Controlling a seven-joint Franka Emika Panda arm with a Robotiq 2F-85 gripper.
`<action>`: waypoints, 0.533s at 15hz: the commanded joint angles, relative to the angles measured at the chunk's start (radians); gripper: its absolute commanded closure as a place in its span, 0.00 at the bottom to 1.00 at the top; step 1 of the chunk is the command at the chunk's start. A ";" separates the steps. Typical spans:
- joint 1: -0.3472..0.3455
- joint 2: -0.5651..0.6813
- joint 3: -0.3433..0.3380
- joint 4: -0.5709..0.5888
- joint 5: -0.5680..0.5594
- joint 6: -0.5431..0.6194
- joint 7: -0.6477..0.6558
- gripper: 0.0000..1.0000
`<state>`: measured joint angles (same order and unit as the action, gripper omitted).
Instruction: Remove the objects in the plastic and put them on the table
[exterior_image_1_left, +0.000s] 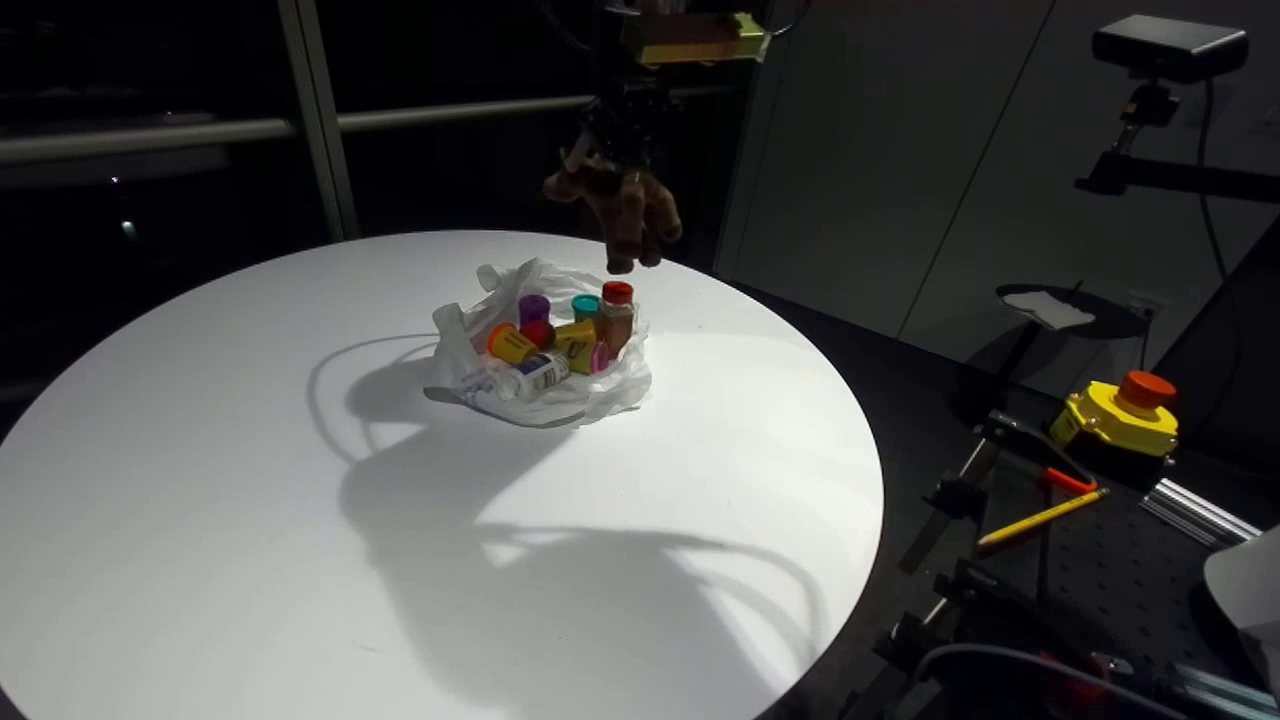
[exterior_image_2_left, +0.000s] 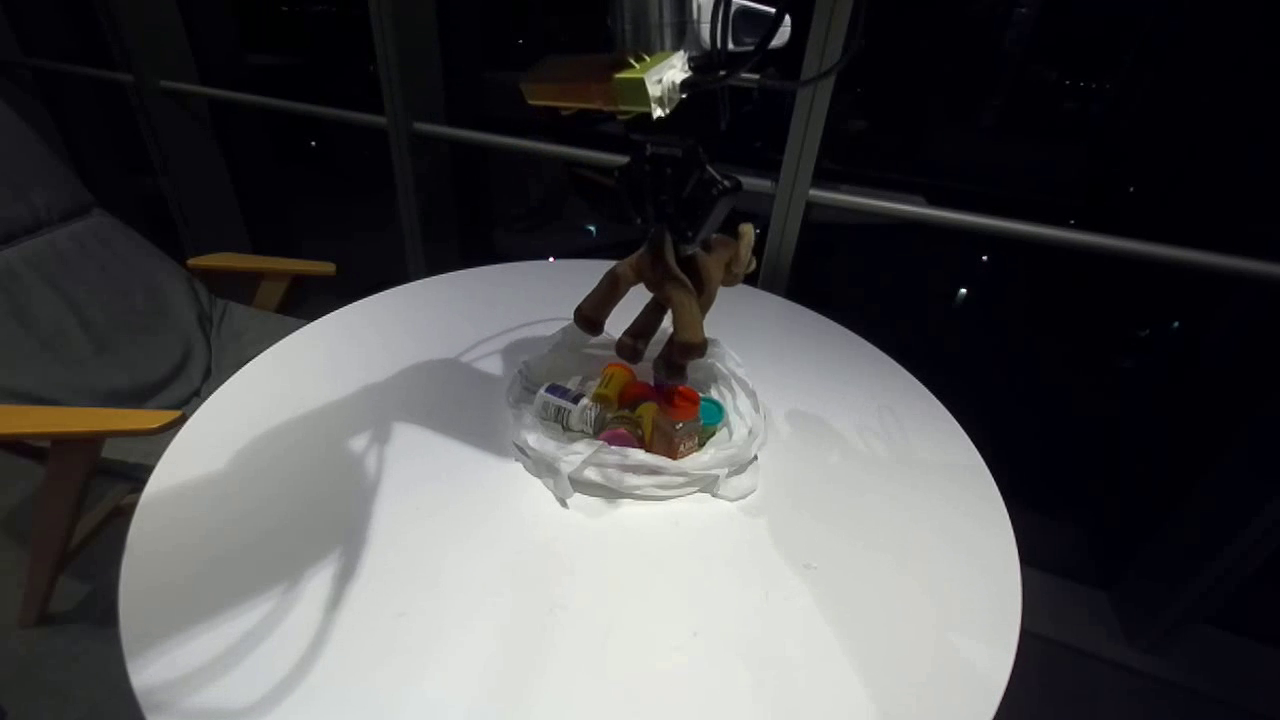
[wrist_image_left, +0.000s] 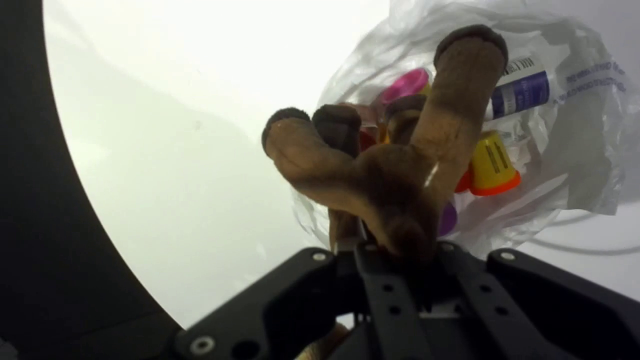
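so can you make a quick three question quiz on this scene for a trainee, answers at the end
1. Choose one. What does the gripper hold?
a) the purple cup
b) the plush toy
c) the pencil

2. True or false: the plush toy is resting on the table.

3. Fill in the colour: in the bag, the brown bottle has a ____ cap.

Key
1: b
2: False, it is held up in the air
3: red
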<state>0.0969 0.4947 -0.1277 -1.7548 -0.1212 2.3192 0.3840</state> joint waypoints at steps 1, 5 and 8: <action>-0.027 -0.164 -0.017 -0.250 0.012 0.065 0.059 0.86; -0.092 -0.163 -0.025 -0.413 0.076 0.136 0.081 0.87; -0.131 -0.085 -0.017 -0.445 0.142 0.219 0.049 0.87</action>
<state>-0.0083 0.3742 -0.1503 -2.1585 -0.0366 2.4499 0.4469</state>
